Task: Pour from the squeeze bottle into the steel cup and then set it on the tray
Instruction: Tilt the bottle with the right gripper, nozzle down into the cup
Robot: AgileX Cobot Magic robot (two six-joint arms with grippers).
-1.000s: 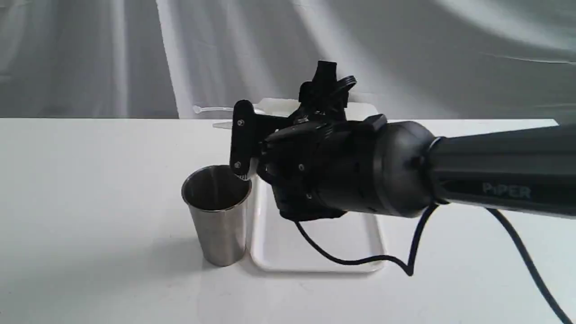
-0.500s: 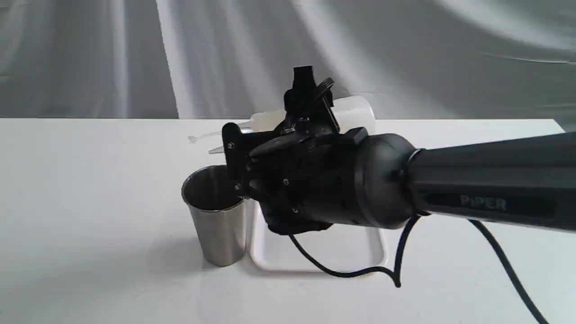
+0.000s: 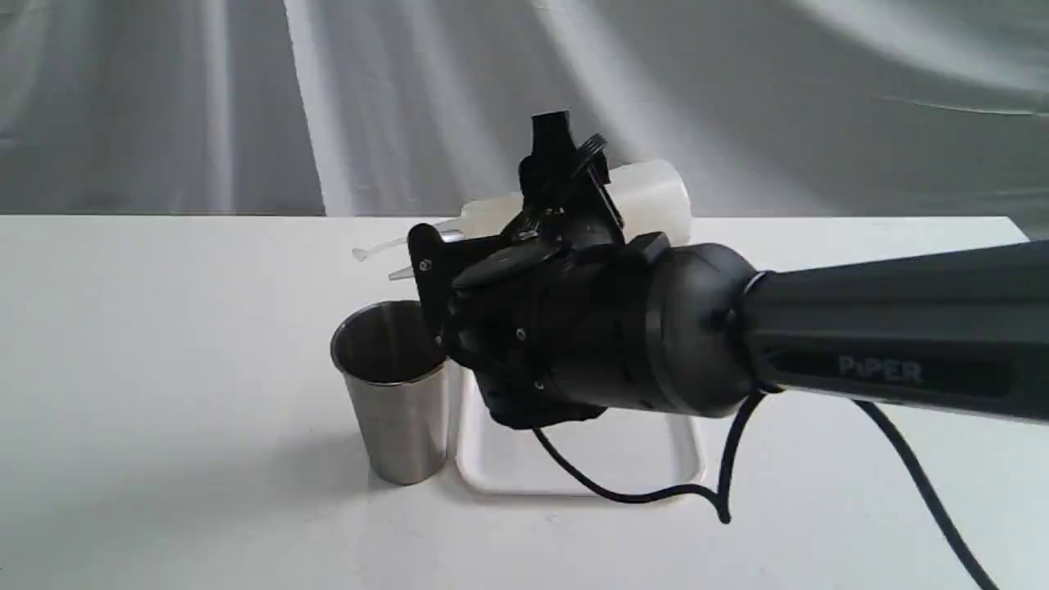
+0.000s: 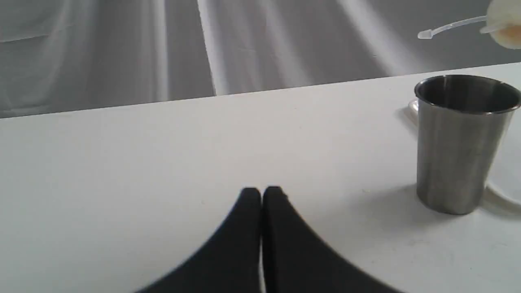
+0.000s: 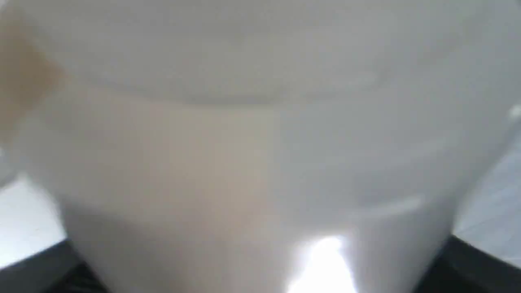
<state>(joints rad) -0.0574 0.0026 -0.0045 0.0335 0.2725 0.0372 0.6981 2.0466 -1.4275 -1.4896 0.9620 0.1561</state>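
Brushed stainless steel first: in the exterior view the tapering steel cup (image 3: 397,393) stands upright on the white table (image 3: 164,328), just beside the left edge of the flat white rectangular tray (image 3: 574,471). Your right gripper (image 3: 492,215), black and reaching in from the right, is clamped around the translucent whitish squeeze bottle (image 3: 651,197). The bottle is held in the air, tipped almost level. Its conical nozzle (image 3: 410,269) points left, above the cup's rim, and its thin cap strap (image 3: 377,246) sticks out beyond it. The bottle's body sits above the far part of the tray, clear of it.

In the left wrist view your left gripper (image 4: 262,195) has its two black fingers pressed together with nothing between them, high over bare table. The cup (image 4: 462,142) stands well off to one side, a sliver of the tray (image 4: 498,192) behind its base. The bottle's amber-tinged shoulder (image 4: 506,24) and strap (image 4: 447,27) hang above the cup.

In the right wrist view the bottle's blurred pale wall (image 5: 260,142) fills nearly everything. Dark gripper parts (image 5: 40,268) flank it at two corners.
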